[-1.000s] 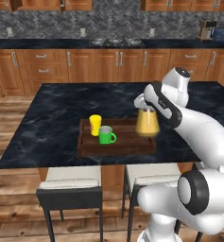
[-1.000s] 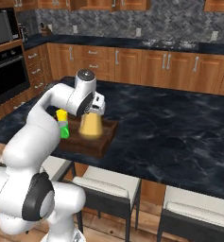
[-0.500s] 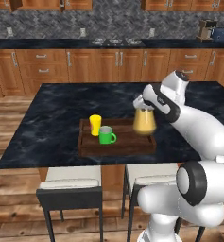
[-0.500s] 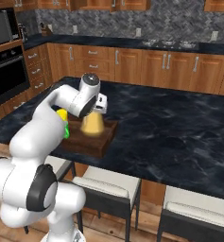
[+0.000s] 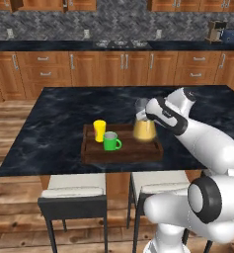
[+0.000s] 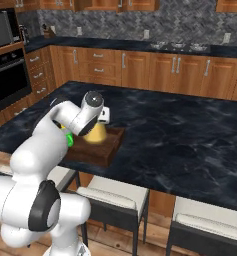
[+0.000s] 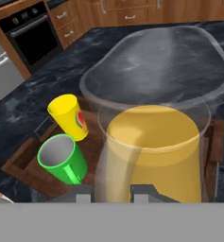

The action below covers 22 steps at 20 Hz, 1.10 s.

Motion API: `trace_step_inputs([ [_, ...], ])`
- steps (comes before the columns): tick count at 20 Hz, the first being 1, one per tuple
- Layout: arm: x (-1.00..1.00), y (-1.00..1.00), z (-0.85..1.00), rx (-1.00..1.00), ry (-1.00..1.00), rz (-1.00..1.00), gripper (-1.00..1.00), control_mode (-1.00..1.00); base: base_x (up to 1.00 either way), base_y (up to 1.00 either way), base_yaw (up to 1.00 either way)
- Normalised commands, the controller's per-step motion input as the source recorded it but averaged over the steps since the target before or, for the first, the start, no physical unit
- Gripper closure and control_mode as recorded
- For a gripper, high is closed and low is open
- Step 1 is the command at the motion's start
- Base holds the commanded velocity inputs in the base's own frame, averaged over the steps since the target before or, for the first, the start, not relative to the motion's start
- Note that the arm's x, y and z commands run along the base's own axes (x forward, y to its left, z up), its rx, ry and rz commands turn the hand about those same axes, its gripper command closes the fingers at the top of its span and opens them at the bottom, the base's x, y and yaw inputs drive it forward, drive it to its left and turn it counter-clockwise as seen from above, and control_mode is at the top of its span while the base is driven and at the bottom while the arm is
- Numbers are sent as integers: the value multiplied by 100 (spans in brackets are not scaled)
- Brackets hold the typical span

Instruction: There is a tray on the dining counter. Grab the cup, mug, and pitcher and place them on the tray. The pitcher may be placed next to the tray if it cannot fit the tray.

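The dark wooden tray point(image 5: 122, 156) lies near the front edge of the dining counter point(image 5: 59, 111). On its left part stand the yellow cup point(image 5: 99, 130) and the green mug point(image 5: 110, 142), close together. My gripper point(image 5: 142, 111) is shut on the handle of the amber pitcher point(image 5: 144, 130), upright over the tray's right part; I cannot tell whether its base touches. In the hand view the pitcher point(image 7: 153, 151) is close in front of the gripper point(image 7: 114, 193), with cup point(image 7: 68, 116) and mug point(image 7: 61, 158) to its left. From the right base view my arm hides most of the mug point(image 6: 69, 140) beside the pitcher point(image 6: 96, 133).
At least three stools point(image 5: 71, 191) point(image 5: 158, 182) stand under the counter's front edge. Bare marble spreads to the right of the tray point(image 6: 97, 152). A long counter with wooden drawers point(image 5: 113, 66) runs along the back wall, and a wall oven point(image 6: 10, 75) stands at the left.
The pitcher, held in my gripper, has moved a little to the left and down, from the tray's right edge to over its right part. Cup and mug stayed put.
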Motion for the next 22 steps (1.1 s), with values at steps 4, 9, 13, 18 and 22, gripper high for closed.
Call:
trace_step_inputs([
  [4, 2, 0, -19, 0, -12, 0, 100, -100, 0, 0, 0],
  [9, 14, 0, -11, 0, -7, 0, 100, -100, 0, 0, 0],
  [13, 6, 2, 0, 1, 0, 0, 100, -100, 0, 0, 0],
  [18, 8, 9, -1, 0, 0, 0, 100, -100, 0, 0, 0],
  [22, 14, 10, -10, 0, 0, 0, 100, -100, 0, 0, 0],
])
